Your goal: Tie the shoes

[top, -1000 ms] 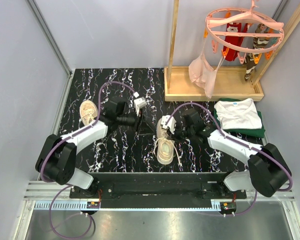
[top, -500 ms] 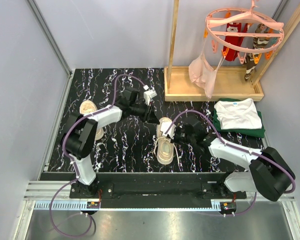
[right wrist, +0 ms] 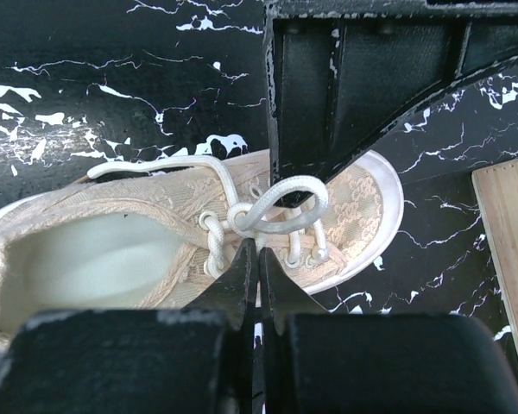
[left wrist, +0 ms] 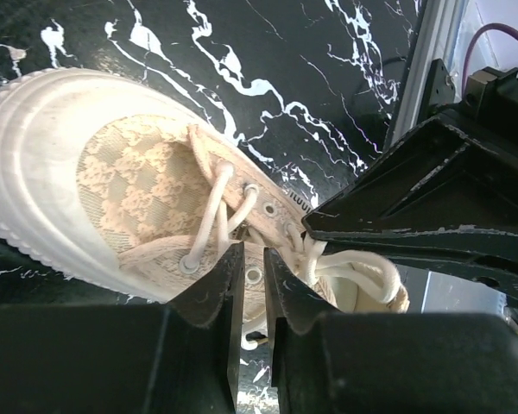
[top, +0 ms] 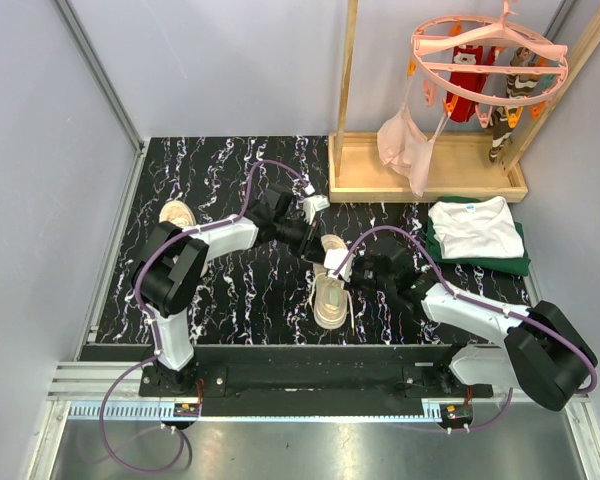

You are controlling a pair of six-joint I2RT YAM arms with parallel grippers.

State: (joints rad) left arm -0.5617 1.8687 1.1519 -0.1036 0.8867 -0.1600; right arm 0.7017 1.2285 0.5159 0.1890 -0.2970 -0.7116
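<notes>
We find almost no clearance over the centre shoe (top: 329,298): the left gripper (top: 321,253) and the right gripper (top: 343,272) converge above its laces from opposite sides, close together, and each bars the other's approach path. In the right wrist view, the left gripper's black body overhangs the toe. The left arm (top: 215,238) spans the table (top: 240,300) diagonally; we note open surface on its near side, between it and the centre shoe, and along the far edge. The second shoe (top: 177,214) lies beyond the left arm, near the left rail (top: 120,235). On the right, the folded clothes (top: 477,232) lie just beside the right arm (top: 470,308), and the wooden rack base (top: 430,172) with a hanging garment (top: 405,140) closes the far corner.
</notes>
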